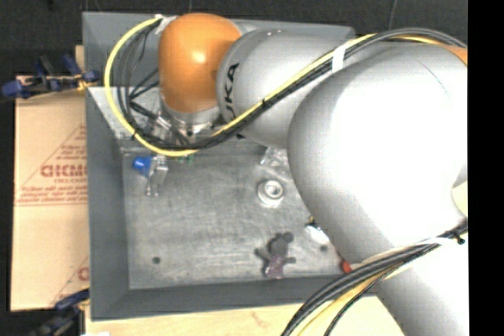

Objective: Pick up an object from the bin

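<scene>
Arm: you are watching the KUKA arm (315,90) reaching in from the right, its orange cover (197,59) hanging over the far-left part of the bin (106,232).
Gripper: the gripper (155,175) is sitting low near the left wall; you cannot tell whether it is spread or closed.
Nearest thing: a small blue piece (142,164) is showing just beside the gripper; contact is unclear.
Other things: a round silver cap (270,191) is lying mid-floor, and a dark purplish figure (277,254) is lying near the front wall, both well apart from the gripper.

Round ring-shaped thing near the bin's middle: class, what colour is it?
The ring is silvery; the camera view shows it best.
</scene>
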Robot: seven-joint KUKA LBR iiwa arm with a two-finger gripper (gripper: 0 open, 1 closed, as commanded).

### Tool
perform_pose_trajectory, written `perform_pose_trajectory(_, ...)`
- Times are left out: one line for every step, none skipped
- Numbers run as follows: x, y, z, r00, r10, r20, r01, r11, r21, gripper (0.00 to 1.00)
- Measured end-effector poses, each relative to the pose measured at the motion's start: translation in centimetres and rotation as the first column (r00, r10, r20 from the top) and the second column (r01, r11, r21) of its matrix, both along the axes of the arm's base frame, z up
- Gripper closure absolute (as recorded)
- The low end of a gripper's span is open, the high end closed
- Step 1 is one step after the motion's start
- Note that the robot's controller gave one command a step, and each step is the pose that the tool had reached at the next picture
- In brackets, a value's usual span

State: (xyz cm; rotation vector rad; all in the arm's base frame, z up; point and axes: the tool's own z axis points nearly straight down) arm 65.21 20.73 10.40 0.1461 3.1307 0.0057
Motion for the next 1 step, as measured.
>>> perform_pose_trajectory(0.43, -0.63, -2.77, 0.994, -0.113, -0.009, 0.113, 0.994, 0.002, 0.0)
